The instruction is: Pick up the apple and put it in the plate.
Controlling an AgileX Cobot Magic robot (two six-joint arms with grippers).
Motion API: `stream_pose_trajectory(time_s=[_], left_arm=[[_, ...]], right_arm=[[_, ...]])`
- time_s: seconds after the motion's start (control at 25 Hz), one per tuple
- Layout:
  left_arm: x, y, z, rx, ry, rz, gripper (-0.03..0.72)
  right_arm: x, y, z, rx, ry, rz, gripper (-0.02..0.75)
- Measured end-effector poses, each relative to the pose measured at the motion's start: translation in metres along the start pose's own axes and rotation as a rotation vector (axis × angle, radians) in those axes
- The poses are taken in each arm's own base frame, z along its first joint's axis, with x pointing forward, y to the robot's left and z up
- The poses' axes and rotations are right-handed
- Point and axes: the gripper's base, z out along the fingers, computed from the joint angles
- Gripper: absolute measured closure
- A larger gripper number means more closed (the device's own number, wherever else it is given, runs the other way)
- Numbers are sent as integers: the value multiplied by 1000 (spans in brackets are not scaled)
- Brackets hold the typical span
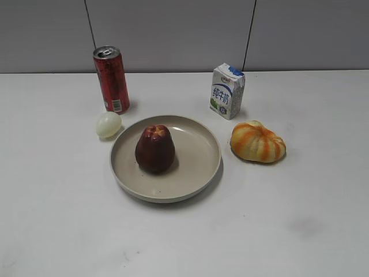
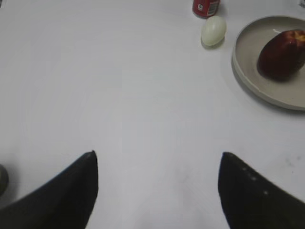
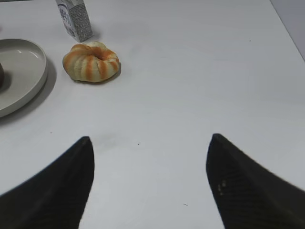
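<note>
The dark maroon-red apple (image 1: 154, 149) stands upright inside the beige plate (image 1: 199, 164), left of its middle. Both also show in the left wrist view, the apple (image 2: 281, 55) in the plate (image 2: 248, 71) at the upper right. In the right wrist view the plate's rim (image 3: 33, 76) shows at the left edge, with a sliver of the apple (image 3: 1, 76). My left gripper (image 2: 158, 160) is open and empty over bare table, well left of the plate. My right gripper (image 3: 150, 143) is open and empty over bare table, right of the plate. Neither gripper shows in the exterior view.
A red can (image 1: 112, 79) stands behind the plate on the left, with a pale egg-shaped ball (image 1: 108, 124) beside the plate's rim. A milk carton (image 1: 227, 91) stands at the back right. An orange-striped bread roll (image 1: 257, 142) lies right of the plate.
</note>
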Motion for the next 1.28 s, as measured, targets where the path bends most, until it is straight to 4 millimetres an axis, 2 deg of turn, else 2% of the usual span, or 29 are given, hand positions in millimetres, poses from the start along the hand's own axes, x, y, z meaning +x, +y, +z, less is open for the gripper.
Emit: stream_pose_trajectory(time_s=[0.16, 0.32, 1.0, 1.28], left_arm=[[42, 1, -3, 0, -95, 7, 96], [56, 1, -12, -5, -224, 54, 96], [57, -2, -8, 23, -261, 104, 105], [58, -3, -8, -39, -268, 62, 106]], right_arm=[[0, 0, 0, 0, 0, 0, 153], [0, 0, 0, 0, 0, 0, 153], [0, 0, 0, 0, 0, -1, 153], [0, 0, 0, 0, 0, -1, 153]])
